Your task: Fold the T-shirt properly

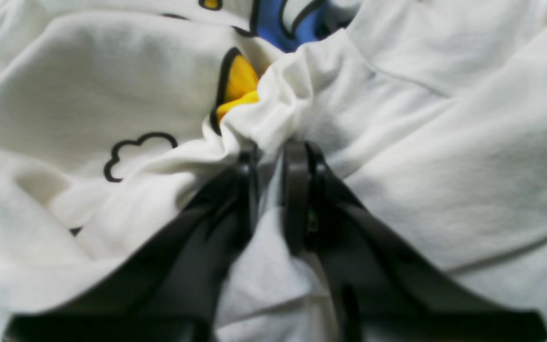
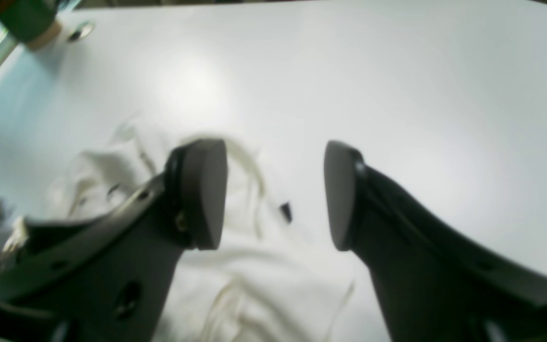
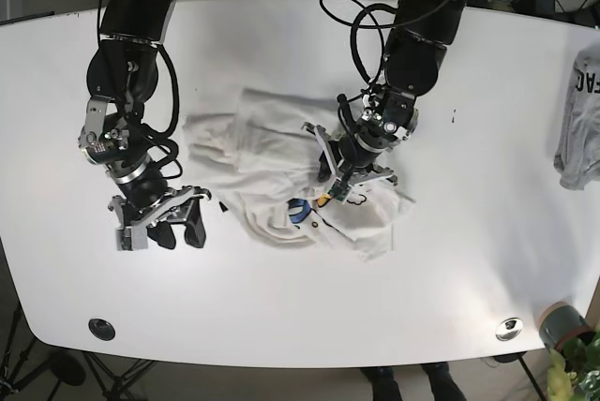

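The white T-shirt lies crumpled in the middle of the table, its blue and yellow print partly showing. My left gripper is down on the shirt's middle, shut on a bunched fold of the white fabric beside the yellow print. My right gripper stands open to the left of the shirt, above the bare table, with nothing between its fingers. In the right wrist view the T-shirt lies below and behind that gripper.
A grey garment hangs over the table's right edge. A round metal disc and a green cup sit at the front right corner, a dark disc at the front left. The table's front edge is close.
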Controlling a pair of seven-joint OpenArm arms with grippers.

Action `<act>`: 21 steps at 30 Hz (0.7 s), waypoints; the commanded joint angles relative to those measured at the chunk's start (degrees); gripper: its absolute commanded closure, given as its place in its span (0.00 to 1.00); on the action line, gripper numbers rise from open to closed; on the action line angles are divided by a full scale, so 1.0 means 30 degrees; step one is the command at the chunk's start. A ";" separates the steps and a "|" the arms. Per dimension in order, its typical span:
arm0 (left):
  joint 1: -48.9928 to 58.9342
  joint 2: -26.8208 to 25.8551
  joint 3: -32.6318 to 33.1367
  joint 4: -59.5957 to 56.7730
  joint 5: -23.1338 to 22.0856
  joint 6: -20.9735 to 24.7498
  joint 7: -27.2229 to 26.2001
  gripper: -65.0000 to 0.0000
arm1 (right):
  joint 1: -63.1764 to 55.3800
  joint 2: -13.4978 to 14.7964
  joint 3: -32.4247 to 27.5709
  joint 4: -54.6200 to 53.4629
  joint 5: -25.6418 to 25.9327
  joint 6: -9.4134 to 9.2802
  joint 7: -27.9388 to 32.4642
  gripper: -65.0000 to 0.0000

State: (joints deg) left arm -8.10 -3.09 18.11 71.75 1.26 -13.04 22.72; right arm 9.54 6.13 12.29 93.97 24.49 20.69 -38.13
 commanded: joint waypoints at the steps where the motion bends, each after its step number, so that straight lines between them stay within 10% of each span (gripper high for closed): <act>1: 0.0839 -0.0097 0.0279 0.1828 0.0035 -0.0123 0.0705 1.00 | 0.0322 0.0345 0.0078 0.0163 0.1199 0.0240 0.0212 0.52; 16: 0.2538 0.0020 -0.0864 0.4554 -0.0023 -0.0152 0.0881 0.99 | 0.0322 0.0696 0.0283 -0.0424 0.1463 0.0240 0.0094 0.52; 21: 0.2392 0.0049 -0.1685 0.6019 -0.0023 -0.0094 0.0881 0.72 | 0.0322 0.0814 -0.0333 -0.0424 0.1316 0.0240 0.0094 0.51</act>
State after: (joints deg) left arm 0.30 -3.31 13.67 86.78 1.63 -13.50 27.31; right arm 9.19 7.94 12.19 91.81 27.40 20.97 -39.24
